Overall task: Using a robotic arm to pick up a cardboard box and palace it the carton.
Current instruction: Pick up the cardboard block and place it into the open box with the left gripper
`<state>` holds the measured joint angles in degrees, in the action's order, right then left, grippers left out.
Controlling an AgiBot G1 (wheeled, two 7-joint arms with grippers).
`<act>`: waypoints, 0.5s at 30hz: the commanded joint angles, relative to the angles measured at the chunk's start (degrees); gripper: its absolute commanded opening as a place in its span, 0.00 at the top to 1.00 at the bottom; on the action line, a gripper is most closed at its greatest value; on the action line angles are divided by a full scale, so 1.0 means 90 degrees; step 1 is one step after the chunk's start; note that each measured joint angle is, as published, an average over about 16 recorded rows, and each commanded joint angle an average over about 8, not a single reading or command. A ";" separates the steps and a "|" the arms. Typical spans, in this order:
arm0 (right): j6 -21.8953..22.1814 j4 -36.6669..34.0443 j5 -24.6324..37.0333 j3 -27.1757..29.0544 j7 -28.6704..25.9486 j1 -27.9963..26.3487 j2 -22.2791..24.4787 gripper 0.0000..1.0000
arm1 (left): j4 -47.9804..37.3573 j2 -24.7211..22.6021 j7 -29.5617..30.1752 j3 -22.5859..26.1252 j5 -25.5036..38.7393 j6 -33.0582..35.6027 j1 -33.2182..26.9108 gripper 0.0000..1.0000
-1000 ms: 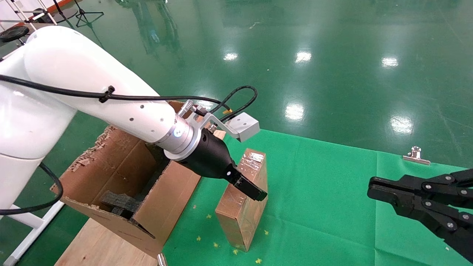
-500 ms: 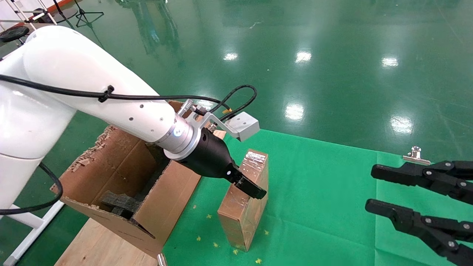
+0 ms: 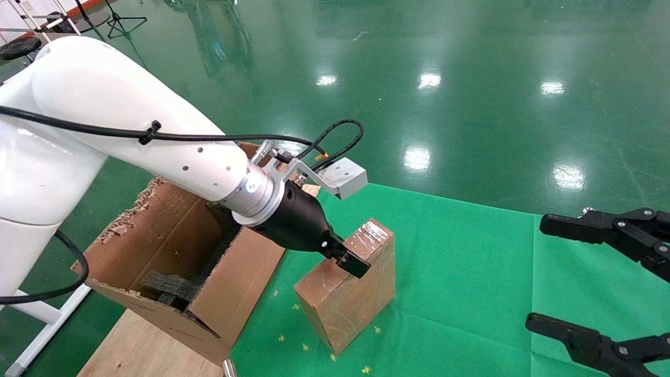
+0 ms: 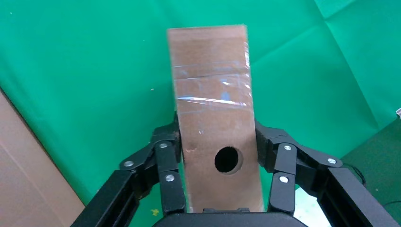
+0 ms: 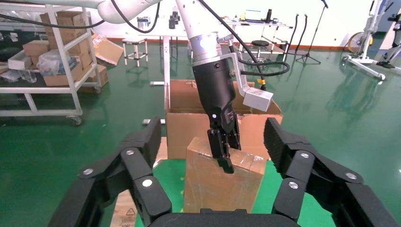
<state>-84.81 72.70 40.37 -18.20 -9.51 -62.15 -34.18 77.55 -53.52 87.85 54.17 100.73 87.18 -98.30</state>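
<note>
The white robotic arm (image 3: 131, 120) reaches down from the left, with its grey module (image 3: 343, 178) at the wrist. My left gripper (image 3: 352, 262) is shut on the cardboard box (image 3: 350, 293), gripping its narrow taped top near the round black hole (image 4: 227, 160). The box (image 4: 213, 94) stands on edge on the green cloth, just right of the carton (image 3: 167, 230). My left gripper (image 4: 216, 130) has one finger on each side of the box. My right gripper (image 3: 538, 272) is wide open and empty at the right. The right wrist view shows the box (image 5: 222, 184) between its fingers, farther off.
Black foam pieces (image 3: 167, 285) lie inside the carton, which sits on a wooden board (image 3: 136, 345). Green cloth (image 3: 471, 272) covers the work area, with shiny green floor beyond. A shelf rack (image 5: 47, 61) and tables stand far behind the carton (image 5: 179, 127).
The box has turned in my left gripper, its near end swinging left and its far end right. My right gripper went from shut to wide open.
</note>
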 commanded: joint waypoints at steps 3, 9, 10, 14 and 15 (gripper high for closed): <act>0.0000 0.0000 0.0000 0.0000 0.0000 0.0000 0.0000 0.00 | -0.0023 -0.0003 -0.0029 -0.0002 -0.0003 -0.0005 -0.0010 1.00; 0.0000 -0.0001 0.0000 -0.0001 0.0001 -0.0001 0.0000 0.00 | -0.0097 0.0288 -0.0781 -0.0203 -0.0147 -0.0122 -0.0294 1.00; 0.0000 -0.0001 0.0000 -0.0001 0.0001 -0.0001 0.0000 0.00 | -0.0111 0.0400 -0.0974 -0.0270 -0.0194 -0.0147 -0.0371 1.00; 0.0000 -0.0002 -0.0001 -0.0002 0.0001 -0.0001 0.0000 0.00 | -0.0314 0.0943 -0.1728 -0.0606 -0.0427 -0.0201 -0.0738 1.00; 0.0000 -0.0002 -0.0001 -0.0002 0.0001 -0.0001 0.0000 0.00 | -0.0412 0.1079 -0.1920 -0.0690 -0.0472 -0.0205 -0.0846 1.00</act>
<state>-84.81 72.68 40.36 -18.22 -9.50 -62.16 -34.18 72.24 -44.26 70.70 48.26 97.38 85.60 -106.44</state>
